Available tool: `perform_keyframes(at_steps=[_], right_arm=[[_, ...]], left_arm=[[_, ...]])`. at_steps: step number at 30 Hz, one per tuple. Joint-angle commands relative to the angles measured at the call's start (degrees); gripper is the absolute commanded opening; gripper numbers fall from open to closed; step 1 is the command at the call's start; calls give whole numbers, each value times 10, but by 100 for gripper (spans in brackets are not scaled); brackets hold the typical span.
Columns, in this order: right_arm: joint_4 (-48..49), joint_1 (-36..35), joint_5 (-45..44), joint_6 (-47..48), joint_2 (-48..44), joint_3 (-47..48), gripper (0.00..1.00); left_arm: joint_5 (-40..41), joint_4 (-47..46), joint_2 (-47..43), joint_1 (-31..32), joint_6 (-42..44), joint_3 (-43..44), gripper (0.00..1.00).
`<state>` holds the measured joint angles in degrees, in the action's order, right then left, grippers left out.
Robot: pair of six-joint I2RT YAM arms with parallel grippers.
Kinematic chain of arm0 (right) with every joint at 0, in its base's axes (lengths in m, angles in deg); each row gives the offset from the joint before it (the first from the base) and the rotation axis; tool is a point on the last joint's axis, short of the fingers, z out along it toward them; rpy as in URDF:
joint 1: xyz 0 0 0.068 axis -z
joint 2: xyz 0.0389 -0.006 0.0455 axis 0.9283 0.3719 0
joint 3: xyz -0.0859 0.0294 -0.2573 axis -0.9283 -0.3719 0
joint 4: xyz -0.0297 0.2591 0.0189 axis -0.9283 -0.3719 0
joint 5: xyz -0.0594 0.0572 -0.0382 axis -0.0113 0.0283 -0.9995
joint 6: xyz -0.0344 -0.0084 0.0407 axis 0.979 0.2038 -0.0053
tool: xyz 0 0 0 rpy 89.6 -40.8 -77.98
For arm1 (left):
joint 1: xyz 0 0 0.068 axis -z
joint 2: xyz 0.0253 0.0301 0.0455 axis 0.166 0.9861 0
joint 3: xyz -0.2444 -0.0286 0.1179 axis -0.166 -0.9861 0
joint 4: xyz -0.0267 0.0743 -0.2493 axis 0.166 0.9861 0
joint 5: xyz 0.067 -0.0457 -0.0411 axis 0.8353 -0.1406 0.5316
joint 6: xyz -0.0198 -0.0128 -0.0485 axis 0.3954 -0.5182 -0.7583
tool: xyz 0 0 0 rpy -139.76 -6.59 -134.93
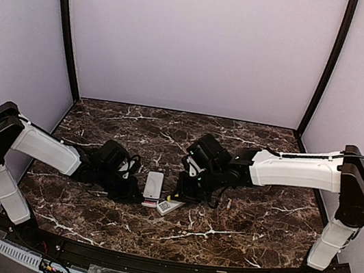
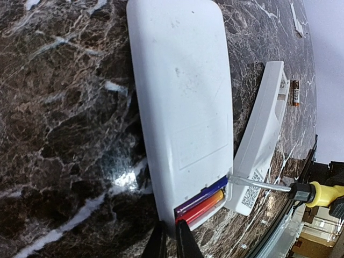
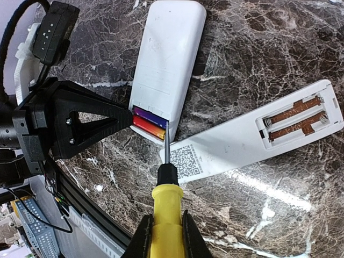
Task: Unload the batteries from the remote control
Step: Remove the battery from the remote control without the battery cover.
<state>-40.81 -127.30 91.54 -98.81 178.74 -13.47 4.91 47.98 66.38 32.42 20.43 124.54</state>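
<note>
The white remote control lies back-up on the marble, its end compartment open. Inside lie two batteries side by side, one purple and one red-orange. My left gripper is pinched on the corner of the remote's open end. My right gripper is shut on the yellow handle of a screwdriver. Its blade tip touches the batteries' end at the compartment's edge. In the top view the remote sits between the left gripper and the right gripper.
A second white remote with a QR label lies beside the first, its battery bay showing bare springs. A loose battery rests on the marble beyond it. The table's front edge runs well in front of the screwdriver.
</note>
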Motion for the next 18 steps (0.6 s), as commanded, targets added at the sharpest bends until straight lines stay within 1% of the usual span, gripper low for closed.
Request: perform_keyframes(at_steps=[1,14,18], right_arm=[[-13,-7,-15,3,13,19,0],[-64,-11,-37,0,35,48,0],[-61,-11,-26,-5,44,46,0]], left_arm=[[-3,0,6,6,-1,10,8],[-4,0,14,10,-3,15,5],[-4,0,15,11,-3,16,4]])
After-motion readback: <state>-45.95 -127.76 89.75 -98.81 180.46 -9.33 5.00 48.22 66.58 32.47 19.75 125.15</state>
